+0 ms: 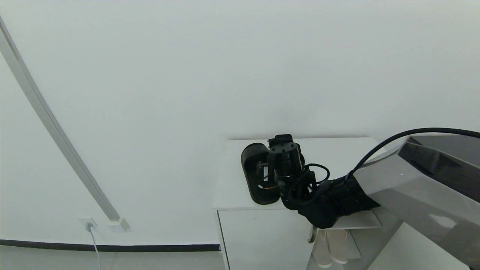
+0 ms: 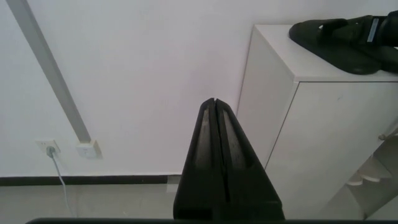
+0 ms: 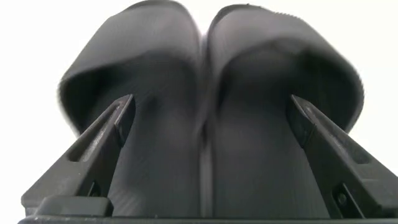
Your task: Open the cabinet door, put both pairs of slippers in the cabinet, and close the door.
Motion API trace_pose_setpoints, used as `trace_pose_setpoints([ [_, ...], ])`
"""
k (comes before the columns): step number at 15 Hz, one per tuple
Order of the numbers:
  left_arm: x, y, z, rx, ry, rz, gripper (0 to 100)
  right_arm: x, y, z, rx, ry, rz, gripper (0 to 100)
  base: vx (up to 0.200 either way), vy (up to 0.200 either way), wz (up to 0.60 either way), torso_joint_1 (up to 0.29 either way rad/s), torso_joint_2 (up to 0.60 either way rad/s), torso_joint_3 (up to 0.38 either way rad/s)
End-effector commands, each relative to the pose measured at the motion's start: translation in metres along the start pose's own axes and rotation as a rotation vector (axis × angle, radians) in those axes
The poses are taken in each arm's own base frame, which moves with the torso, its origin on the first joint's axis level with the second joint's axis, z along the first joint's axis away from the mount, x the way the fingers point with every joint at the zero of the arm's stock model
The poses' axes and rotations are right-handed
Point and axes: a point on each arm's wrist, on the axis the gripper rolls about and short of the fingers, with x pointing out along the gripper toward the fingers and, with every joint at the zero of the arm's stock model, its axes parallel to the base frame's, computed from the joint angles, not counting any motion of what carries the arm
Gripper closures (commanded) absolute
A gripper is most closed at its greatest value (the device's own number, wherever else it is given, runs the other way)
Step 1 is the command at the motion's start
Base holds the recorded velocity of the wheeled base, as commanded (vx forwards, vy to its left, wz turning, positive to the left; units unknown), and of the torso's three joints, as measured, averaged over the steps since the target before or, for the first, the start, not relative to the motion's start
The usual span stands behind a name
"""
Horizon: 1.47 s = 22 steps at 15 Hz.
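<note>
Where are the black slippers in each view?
Head view: black slippers on the white cabinet top.
Left wrist view: on that top, beyond the left gripper, slippers at.
Right wrist view: slippers between open fingers of the right gripper.
Shared landmark, head and left wrist: the cabinet top.

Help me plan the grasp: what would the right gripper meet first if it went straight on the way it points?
The pair of black slippers on the cabinet top: the right gripper is open astride them, so it would likely press into them, though depth is unclear.

Left pincer closed (right pincer spread wide).
</note>
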Motion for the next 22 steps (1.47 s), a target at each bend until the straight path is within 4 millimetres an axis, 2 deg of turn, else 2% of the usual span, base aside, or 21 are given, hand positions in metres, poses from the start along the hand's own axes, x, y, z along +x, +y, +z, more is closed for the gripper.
trace_pose_setpoints([
  [1, 0.0, 0.0, 0.0, -0.002, 0.001, 0.001, 100, 0.023, 0.001, -0.006, -0.011, -0.009, -0.011, 0, 0.0, 0.0, 0.0, 0.0, 0.0, 0.0],
  [3, 0.0, 0.0, 0.0, -0.003, 0.001, 0.001, 100, 0.039, -0.004, -0.004, -0.006, -0.023, -0.021, 0, 0.0, 0.0, 0.0, 0.0, 0.0, 0.0],
  [8, 0.0, 0.0, 0.0, -0.002, 0.001, 0.003, 100, 0.053, -0.007, 0.0, -0.006, -0.015, 0.003, 0, 0.0, 0.0, 0.0, 0.0, 0.0, 0.0],
  [9, 0.0, 0.0, 0.0, -0.003, 0.001, 0.003, 100, 0.053, -0.007, 0.0, -0.006, -0.015, 0.003, 100, 0.0, 0.0, 0.0, 0.0, 0.0, 0.0],
  [18, 0.0, 0.0, 0.0, -0.003, 0.001, 0.003, 100, 0.051, -0.008, 0.004, 0.002, -0.024, 0.004, 100, 0.0, 0.0, 0.0, 0.0, 0.0, 0.0],
  [19, 0.0, 0.0, 0.0, -0.003, 0.001, 0.003, 100, 0.046, -0.01, 0.012, 0.009, -0.036, 0.003, 100, 0.0, 0.0, 0.0, 0.0, 0.0, 0.0],
  [21, 0.0, 0.0, 0.0, 0.001, 0.001, 0.001, 100, 0.014, -0.022, 0.042, 0.024, -0.057, 0.035, 100, 0.0, 0.0, 0.0, 0.0, 0.0, 0.0],
  [22, 0.0, 0.0, 0.0, 0.001, 0.001, 0.001, 100, 0.0, -0.027, 0.05, 0.023, -0.055, 0.057, 100, 0.0, 0.0, 0.0, 0.0, 0.0, 0.0],
])
